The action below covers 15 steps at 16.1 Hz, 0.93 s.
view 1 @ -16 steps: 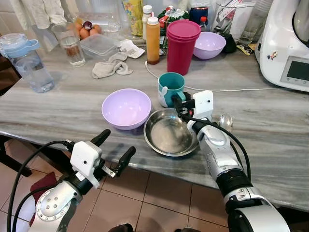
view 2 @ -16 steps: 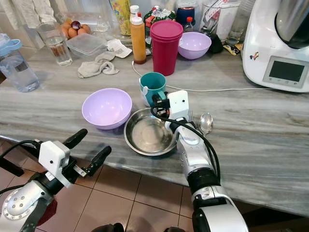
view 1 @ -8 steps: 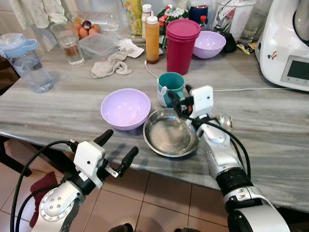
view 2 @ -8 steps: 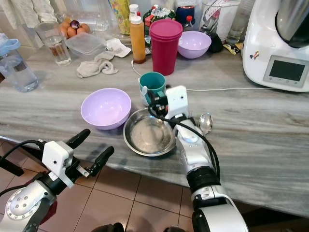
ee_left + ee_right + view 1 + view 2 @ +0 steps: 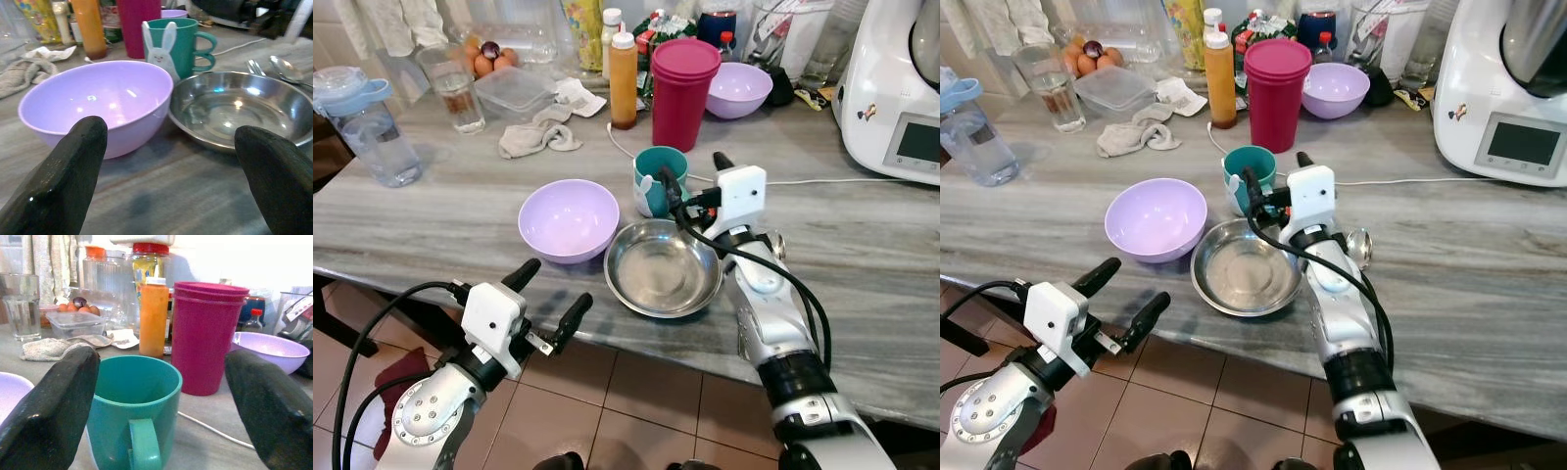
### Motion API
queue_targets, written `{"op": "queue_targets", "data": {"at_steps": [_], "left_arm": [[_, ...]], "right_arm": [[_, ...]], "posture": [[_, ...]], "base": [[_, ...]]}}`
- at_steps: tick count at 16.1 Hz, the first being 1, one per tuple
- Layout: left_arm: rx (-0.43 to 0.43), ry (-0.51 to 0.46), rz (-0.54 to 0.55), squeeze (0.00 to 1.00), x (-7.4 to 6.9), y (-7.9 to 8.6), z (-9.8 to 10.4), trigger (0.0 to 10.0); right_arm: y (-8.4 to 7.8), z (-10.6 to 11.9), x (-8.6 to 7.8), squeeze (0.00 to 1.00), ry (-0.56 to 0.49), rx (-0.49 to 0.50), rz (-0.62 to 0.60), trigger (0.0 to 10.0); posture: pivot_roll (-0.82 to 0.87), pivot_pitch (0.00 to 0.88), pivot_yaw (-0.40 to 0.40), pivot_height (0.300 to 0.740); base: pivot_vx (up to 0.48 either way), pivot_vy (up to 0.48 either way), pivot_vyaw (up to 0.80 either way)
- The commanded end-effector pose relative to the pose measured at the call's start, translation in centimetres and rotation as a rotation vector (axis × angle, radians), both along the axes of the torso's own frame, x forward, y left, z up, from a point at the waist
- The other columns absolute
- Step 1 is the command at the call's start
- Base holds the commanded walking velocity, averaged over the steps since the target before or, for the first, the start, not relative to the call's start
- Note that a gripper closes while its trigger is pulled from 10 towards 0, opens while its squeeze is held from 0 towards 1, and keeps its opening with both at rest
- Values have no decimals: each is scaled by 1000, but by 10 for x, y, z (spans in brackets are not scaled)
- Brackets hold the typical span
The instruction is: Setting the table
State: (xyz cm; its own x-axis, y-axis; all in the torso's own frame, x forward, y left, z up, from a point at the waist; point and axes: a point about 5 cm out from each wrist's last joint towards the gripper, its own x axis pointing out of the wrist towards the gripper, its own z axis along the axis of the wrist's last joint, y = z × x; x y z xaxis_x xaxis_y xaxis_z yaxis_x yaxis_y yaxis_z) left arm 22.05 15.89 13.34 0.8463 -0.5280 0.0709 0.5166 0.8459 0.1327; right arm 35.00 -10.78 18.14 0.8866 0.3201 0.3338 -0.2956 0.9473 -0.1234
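On the grey marble counter (image 5: 862, 264) a steel bowl (image 5: 663, 266) sits near the front edge, with a lilac bowl (image 5: 569, 217) to its left and a teal mug (image 5: 658, 176) with a bunny figure behind it. A spoon (image 5: 1359, 245) and a fork (image 5: 254, 66) lie right of the steel bowl, partly hidden by my right arm. My right gripper (image 5: 693, 174) hovers open just right of the mug, above the steel bowl's far rim; the mug (image 5: 134, 411) appears between its fingers. My left gripper (image 5: 548, 299) is open and empty, above the counter's front edge, facing the two bowls.
Along the back stand a magenta tumbler (image 5: 683, 83), an orange bottle (image 5: 624, 83), another lilac bowl (image 5: 738, 90), a crumpled cloth (image 5: 538, 137), a glass (image 5: 456, 93) and a water jug (image 5: 367, 122). A white appliance (image 5: 891, 98) with its cable (image 5: 822, 181) is at the right.
My right gripper has let go of the mug's handle and lifted, and its fingers have spread. The left arm has hardly moved.
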Motion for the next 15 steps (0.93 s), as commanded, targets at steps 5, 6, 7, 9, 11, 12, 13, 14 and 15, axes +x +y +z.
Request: {"op": "queue_targets", "data": {"at_steps": [5,6,7,9,11,12,13,14,15], "left_arm": [[-3,-28,44,0,1,5,8,10000],[-4,-30,59,0,2,6,9,10000],[-9,-34,99,0,4,9,10,10000],[0,-41,204,0,9,14,9,10000],[11,-43,316,0,15,19,6,10000],[35,-44,407,0,18,23,3,10000],[28,-38,421,0,19,24,2,10000],[19,-22,471,0,22,24,0,10000],[15,-24,469,0,23,23,1,10000]], "right_arm": [[-7,17,-19,1000,-92,-11,-91,10000],[-8,17,-20,1000,-95,-14,-98,10000],[-10,17,-23,1000,-100,-24,-116,10000],[-15,14,-30,1000,-94,-40,-151,10000],[-17,8,-38,878,-72,-68,-162,10000],[-16,4,-42,0,-57,-81,-163,10000],[-15,4,-42,0,-55,-81,-162,10000],[-14,4,-44,0,-48,-85,-167,10000],[-13,4,-45,0,-48,-84,-167,10000]], "posture": [[25,134,30,740],[25,134,32,740],[25,134,32,740],[23,136,35,740],[19,137,35,740],[15,137,34,740],[15,137,34,740],[12,134,30,740],[12,134,30,740]], "base": [[0,0,0],[0,0,0],[0,0,0],[0,0,0],[0,0,0],[0,0,0],[0,0,0],[0,0,0],[0,0,0]]}}
